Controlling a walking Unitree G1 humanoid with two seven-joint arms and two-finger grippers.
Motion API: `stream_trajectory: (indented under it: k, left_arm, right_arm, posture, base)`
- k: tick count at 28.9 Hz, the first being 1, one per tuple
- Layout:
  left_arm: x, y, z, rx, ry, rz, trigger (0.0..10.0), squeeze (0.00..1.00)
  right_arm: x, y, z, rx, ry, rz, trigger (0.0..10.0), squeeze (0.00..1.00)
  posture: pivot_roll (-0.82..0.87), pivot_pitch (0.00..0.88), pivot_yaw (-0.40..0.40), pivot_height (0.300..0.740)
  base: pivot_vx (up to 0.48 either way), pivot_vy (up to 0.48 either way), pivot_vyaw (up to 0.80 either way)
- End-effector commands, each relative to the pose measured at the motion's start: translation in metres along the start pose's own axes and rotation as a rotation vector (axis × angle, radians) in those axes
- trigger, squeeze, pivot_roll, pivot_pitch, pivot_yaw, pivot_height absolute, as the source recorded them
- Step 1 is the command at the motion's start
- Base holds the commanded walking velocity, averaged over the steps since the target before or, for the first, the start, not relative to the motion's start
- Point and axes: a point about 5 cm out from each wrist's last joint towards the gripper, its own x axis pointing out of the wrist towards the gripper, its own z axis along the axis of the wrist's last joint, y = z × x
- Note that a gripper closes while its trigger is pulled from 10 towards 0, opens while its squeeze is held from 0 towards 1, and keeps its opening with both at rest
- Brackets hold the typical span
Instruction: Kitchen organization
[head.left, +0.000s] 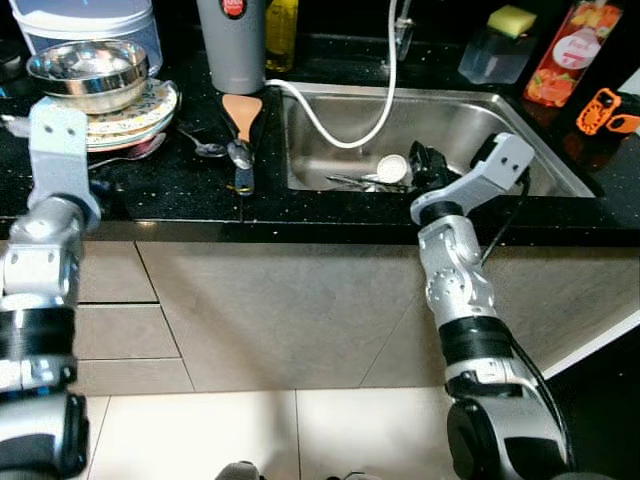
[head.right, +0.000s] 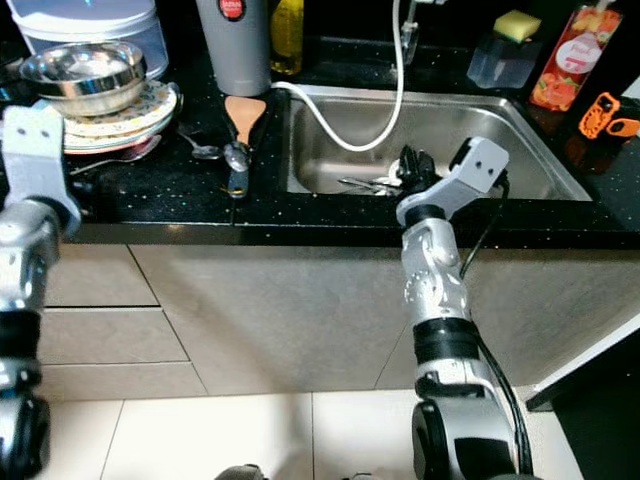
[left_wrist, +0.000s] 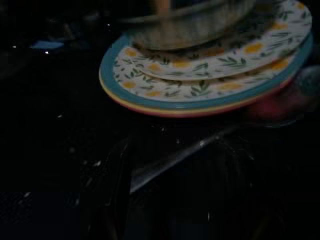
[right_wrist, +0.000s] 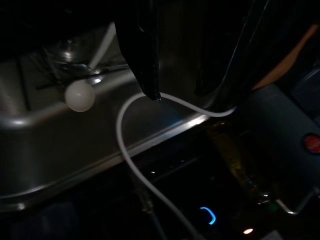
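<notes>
My right gripper (head.left: 425, 165) hangs over the front part of the steel sink (head.left: 520, 130), just above a few utensils (head.left: 345, 182) and a white round scoop (head.left: 392, 168) on the sink floor. In the right wrist view its two black fingers (right_wrist: 142, 55) stand apart with nothing between them, so it is open. My left arm (head.left: 58, 135) is raised over the black counter beside a stack of patterned plates (left_wrist: 200, 95) that carries a steel bowl (head.left: 88, 72). The left gripper (left_wrist: 175, 210) shows dimly, fingers spread over a spoon handle (left_wrist: 170, 160).
A white hose (head.left: 345, 135) loops from the faucet into the sink. A wooden spatula (head.left: 243, 115) and spoons (head.left: 210, 148) lie on the counter. Behind stand a grey jug (head.left: 232, 45), a yellow bottle (head.left: 282, 30), a sponge (head.left: 512, 20) and an orange bottle (head.left: 572, 50).
</notes>
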Motion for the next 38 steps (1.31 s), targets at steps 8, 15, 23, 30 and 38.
stream_trajectory:
  k: [8,15,23,30,38]
  left_arm:
    - [0.015,0.037,0.004,-0.07,0.019,0.148,10.0,0.0]
    - [0.02,0.053,-0.013,-0.23,0.103,0.186,10.0,0.0]
    - [0.018,0.042,-0.042,-0.29,0.171,0.17,10.0,0.0]
    - [0.014,0.026,-0.06,-0.374,0.278,0.119,10.0,0.0]
    - [0.012,-0.017,-0.051,-0.407,0.361,-0.23,10.0,0.0]
  right_arm:
    - [-0.022,-0.019,0.022,-0.056,-0.018,-0.071,10.0,0.0]
    - [-0.037,-0.025,0.033,-0.1,-0.018,-0.102,10.0,0.0]
    - [-0.048,-0.027,0.045,-0.145,-0.034,-0.12,10.0,0.0]
    - [-0.048,-0.027,0.046,-0.146,-0.029,-0.131,10.0,0.0]
    - [-0.043,-0.021,0.046,-0.134,-0.024,-0.12,10.0,0.0]
  posture:
    - [0.12,0.133,-0.001,0.74]
    - [0.07,0.171,0.014,0.74]
    - [0.04,0.172,0.036,0.74]
    - [0.05,0.164,0.032,0.74]
    - [0.07,0.147,0.04,0.74]
  base:
    - [0.0,0.0,0.0]
    - [0.0,0.0,0.0]
    - [0.0,0.0,0.0]
    - [0.0,0.0,0.0]
    - [0.0,0.0,0.0]
